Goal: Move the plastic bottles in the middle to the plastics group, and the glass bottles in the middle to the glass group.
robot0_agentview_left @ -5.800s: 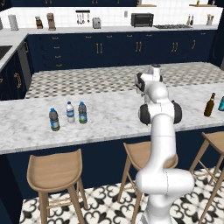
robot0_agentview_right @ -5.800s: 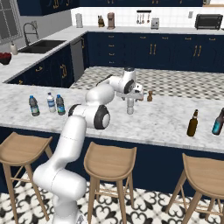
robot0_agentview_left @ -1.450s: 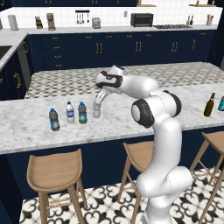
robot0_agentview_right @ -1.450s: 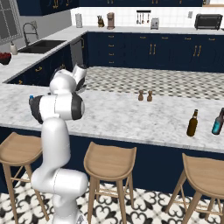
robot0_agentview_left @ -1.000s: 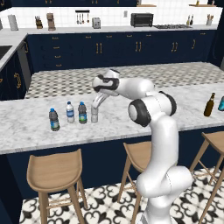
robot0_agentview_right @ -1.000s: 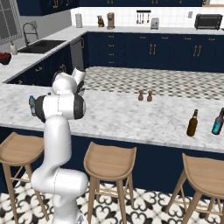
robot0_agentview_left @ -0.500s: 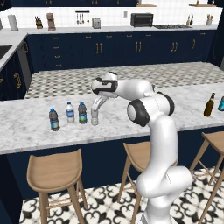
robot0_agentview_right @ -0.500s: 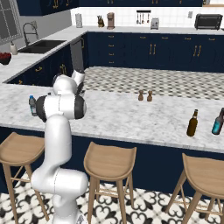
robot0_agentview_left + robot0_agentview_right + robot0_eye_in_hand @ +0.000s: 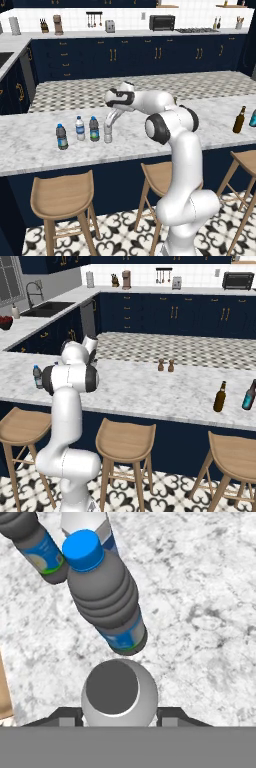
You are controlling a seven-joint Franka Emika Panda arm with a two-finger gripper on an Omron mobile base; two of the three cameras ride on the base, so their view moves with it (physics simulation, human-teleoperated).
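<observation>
Pale bottle (image 9: 119, 693) in claw (image 9: 120, 716), fingertips cropped

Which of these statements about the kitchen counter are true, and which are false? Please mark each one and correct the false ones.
1. The gripper is shut on the pale bottle. True.
2. The pale bottle stands at the right end of a row with three blue-capped bottles in the left base view. True.
3. The brown glass bottle lies on its side. False: it stands upright on the counter.
4. The teal bottle stands next to the blue-capped bottles. False: it stands beside the brown glass bottle, at the counter's other end.
5. Two small wooden shakers stand on the counter's far side. True.
</observation>
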